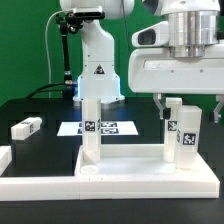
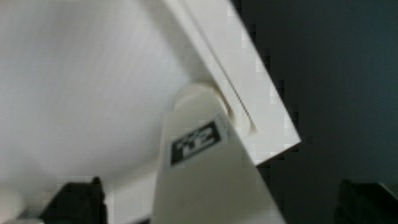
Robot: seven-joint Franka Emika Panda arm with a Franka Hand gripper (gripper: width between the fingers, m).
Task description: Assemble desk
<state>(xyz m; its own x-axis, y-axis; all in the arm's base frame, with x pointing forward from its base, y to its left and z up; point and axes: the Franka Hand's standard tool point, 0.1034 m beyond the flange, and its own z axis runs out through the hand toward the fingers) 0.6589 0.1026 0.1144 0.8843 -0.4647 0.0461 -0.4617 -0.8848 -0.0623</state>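
Observation:
The white desk top [image 1: 130, 168] lies flat at the front of the table. Three square legs stand upright on it: one near its left end in the exterior view [image 1: 91, 130], and two near its right end [image 1: 186, 128] with black-and-white tags on their sides. My gripper [image 1: 189, 106] hangs over one of the right legs with a finger on each side of the leg's upper part. In the wrist view the leg [image 2: 205, 165] runs between my dark fingertips [image 2: 75, 200], with a gap on both sides. The gripper [image 2: 219, 203] is open. The desk top [image 2: 89, 90] fills the left part of the background.
A loose white leg [image 1: 25, 127] lies on the black table at the exterior view's left, and another white piece [image 1: 3, 157] shows at the left edge. The marker board [image 1: 100, 127] lies behind the desk top, in front of the robot base [image 1: 98, 75]. A long white bar [image 1: 40, 184] runs along the front.

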